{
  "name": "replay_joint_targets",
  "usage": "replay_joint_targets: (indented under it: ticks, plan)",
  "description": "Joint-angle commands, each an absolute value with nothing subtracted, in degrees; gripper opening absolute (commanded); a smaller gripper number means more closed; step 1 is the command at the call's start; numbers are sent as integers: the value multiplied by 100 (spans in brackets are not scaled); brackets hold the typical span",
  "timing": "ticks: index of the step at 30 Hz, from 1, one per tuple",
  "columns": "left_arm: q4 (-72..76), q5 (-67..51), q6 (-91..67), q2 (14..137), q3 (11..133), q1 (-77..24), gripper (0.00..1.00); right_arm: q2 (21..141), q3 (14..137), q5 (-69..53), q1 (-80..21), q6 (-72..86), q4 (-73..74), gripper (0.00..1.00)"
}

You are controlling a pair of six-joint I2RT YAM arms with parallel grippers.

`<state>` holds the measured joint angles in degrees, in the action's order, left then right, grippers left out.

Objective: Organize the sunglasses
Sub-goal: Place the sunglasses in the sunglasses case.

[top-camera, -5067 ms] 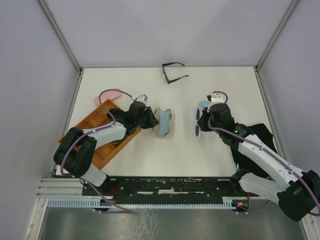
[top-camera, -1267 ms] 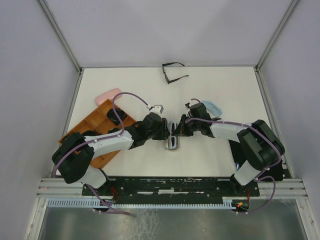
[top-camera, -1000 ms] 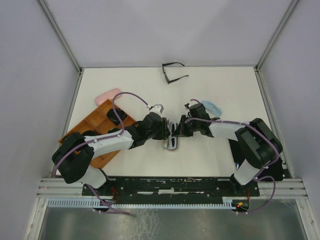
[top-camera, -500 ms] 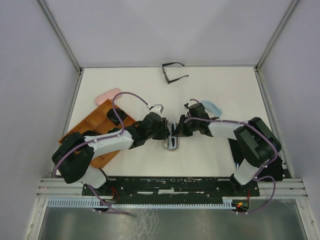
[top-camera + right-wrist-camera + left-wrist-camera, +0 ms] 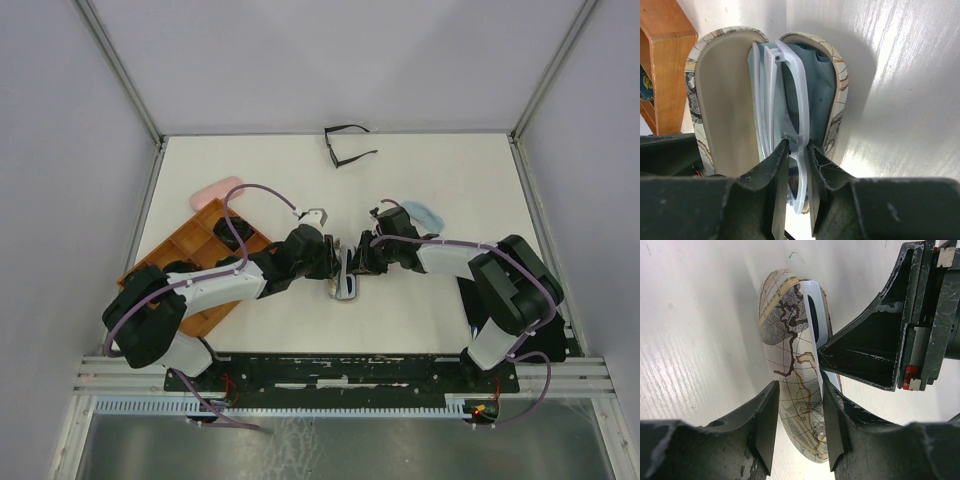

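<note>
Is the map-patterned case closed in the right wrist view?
No, the case stands open, with pale-framed glasses lying between its two halves.

Two pairs of glasses are visible: one thin black-framed pair point(image 5: 347, 146) and one pale translucent plastic-framed pair point(image 5: 790, 115). There are two cases, one map-printed oblong hard case point(image 5: 782, 345) and one pink oblong case point(image 5: 216, 189). There are also two pale-blue soft items point(image 5: 424, 213) and one orange wooden divided tray point(image 5: 188, 243), whose dark contents point(image 5: 236, 232) cannot be counted.

White-black arms point(image 5: 215, 283), purple cables point(image 5: 262, 189), dark scuffed fingers point(image 5: 765, 425).
</note>
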<state>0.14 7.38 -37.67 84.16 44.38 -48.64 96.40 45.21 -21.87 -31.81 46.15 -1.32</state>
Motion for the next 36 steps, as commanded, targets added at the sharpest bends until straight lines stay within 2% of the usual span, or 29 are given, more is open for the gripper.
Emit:
replay_joint_targets:
  ticks: [1, 23, 36]
  plan:
    - [229, 760, -3718, 8246, 4535, -4894, 47, 9343, 4774, -2082, -3185, 4487, -90, 28]
    - [207, 775, -3718, 8173, 4530, -4895, 47, 8931, 4954, -1494, -3189, 3868, 884, 35]
    - [202, 757, -3727, 8179, 4560, -4904, 47, 8971, 4816, -1578, -3182, 4017, 543, 45]
